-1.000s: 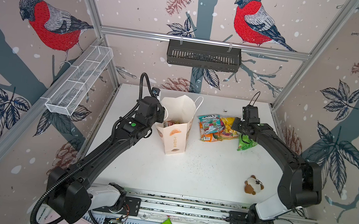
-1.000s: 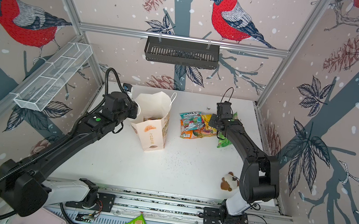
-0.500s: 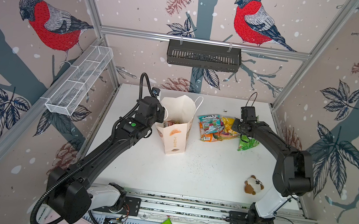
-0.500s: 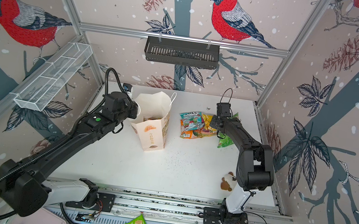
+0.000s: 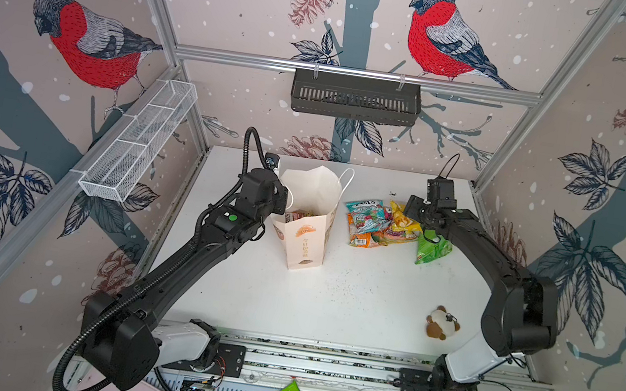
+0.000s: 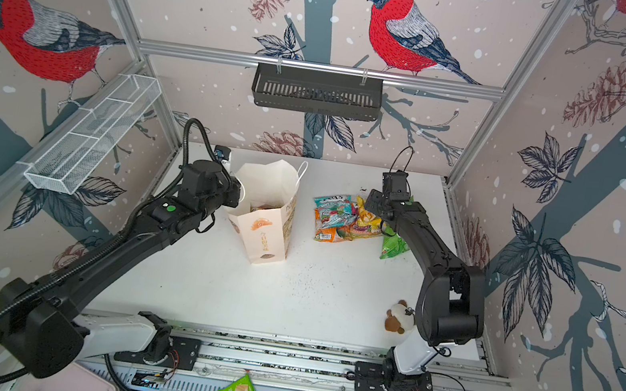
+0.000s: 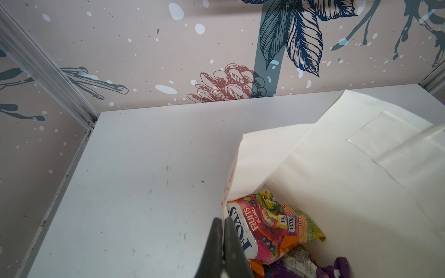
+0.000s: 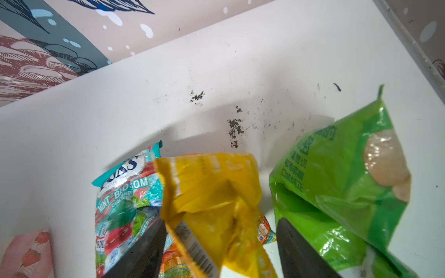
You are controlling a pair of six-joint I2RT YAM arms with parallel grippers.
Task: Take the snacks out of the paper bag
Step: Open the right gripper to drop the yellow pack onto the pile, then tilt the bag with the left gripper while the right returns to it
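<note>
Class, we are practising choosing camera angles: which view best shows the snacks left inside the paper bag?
The left wrist view: it looks into the paper bag at a Fox's fruit packet and a purple packet. Both top views show only a sliver of packets through its mouth. The right wrist view shows none inside.

Left arm: runs long and low from the front rail, on a diagonal up and inward, wrist bent toward the middle. Left gripper: fingers pressed together, pinching the rim of the paper bag.

Right arm: elbow hunched high near its base, forearm sloping forward and inward. Right gripper: pointing down, jaws well apart, clamping nothing. Both dark fingers show in the wrist view.
</note>
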